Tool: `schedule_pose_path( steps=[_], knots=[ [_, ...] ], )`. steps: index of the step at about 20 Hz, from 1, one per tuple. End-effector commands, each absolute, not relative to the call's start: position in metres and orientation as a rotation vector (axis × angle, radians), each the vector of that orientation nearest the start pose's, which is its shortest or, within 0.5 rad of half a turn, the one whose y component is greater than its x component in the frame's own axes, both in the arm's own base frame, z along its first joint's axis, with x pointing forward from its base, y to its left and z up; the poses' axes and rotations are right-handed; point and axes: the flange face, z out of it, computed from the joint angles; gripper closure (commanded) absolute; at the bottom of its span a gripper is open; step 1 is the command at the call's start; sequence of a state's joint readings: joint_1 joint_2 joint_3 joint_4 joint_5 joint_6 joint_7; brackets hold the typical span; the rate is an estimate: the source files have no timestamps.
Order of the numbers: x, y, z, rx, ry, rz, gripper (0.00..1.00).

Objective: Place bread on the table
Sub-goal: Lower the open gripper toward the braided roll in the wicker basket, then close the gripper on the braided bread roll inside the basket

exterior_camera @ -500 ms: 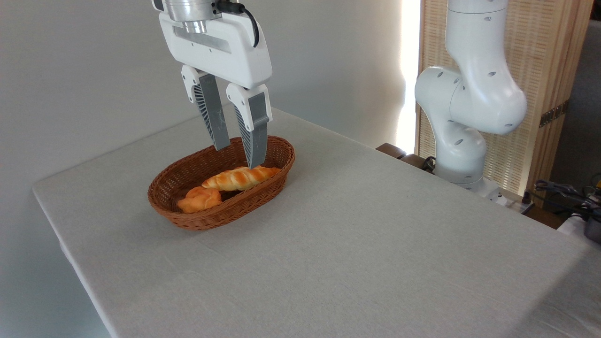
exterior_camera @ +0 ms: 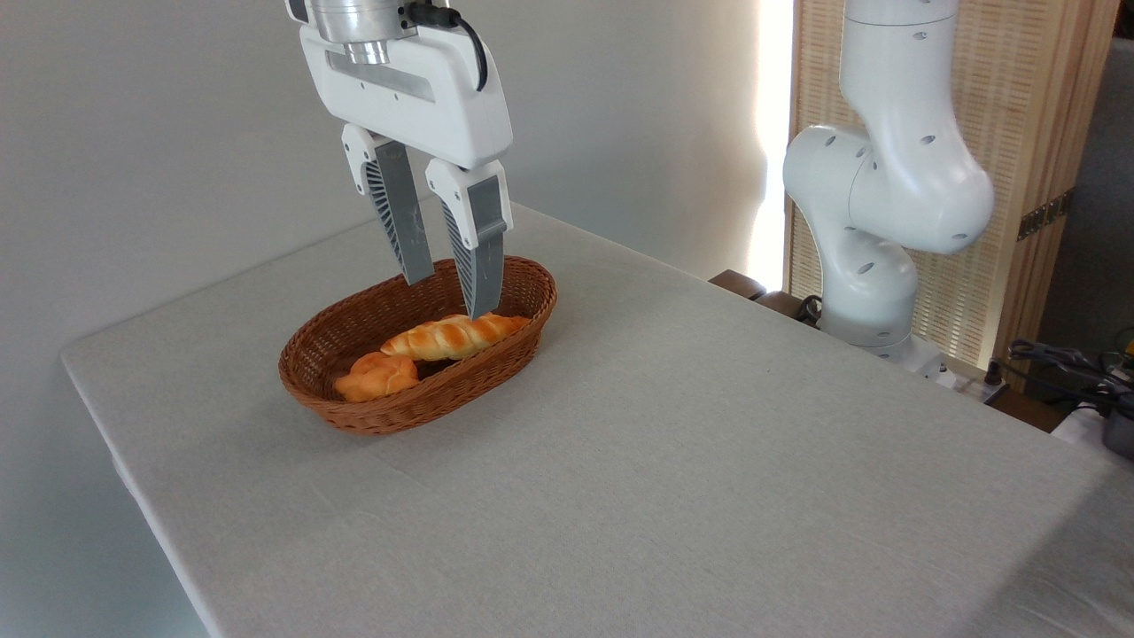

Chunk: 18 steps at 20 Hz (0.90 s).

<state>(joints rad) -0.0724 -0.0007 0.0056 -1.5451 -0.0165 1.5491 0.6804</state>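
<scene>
You see the gripper (exterior_camera: 448, 298) hanging over the basket (exterior_camera: 306, 372), fingers parted and holding nothing. The right fingertip (exterior_camera: 478, 301) appears to sit at the upper edge of the bread (exterior_camera: 452, 336) — whether it touches cannot be told from this angle. The bread lies inside the basket, along its right side, with a bun (exterior_camera: 376, 376) just beside its left end. The basket stands on the table (exterior_camera: 673, 461), toward the far left corner.

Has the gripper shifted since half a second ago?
No: the gripper sits just as high against the basket rim, jaws open above the bread, which lies unmoved.
</scene>
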Motion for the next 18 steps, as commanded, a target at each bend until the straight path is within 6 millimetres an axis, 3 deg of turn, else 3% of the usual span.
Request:
schedule_pose_path(
  steps=[1, 10, 13, 18],
  knots=[
    [0.549, -0.043, 0.634, -2.953, 1.159, 0.016, 0.00],
    [0.542, -0.096, 0.620, -2.939, 1.282, 0.027, 0.00],
    [0.534, -0.135, 0.602, -2.943, 1.352, 0.059, 0.00],
    [0.518, -0.209, 0.551, -2.971, 1.279, 0.082, 0.00]
  ],
)
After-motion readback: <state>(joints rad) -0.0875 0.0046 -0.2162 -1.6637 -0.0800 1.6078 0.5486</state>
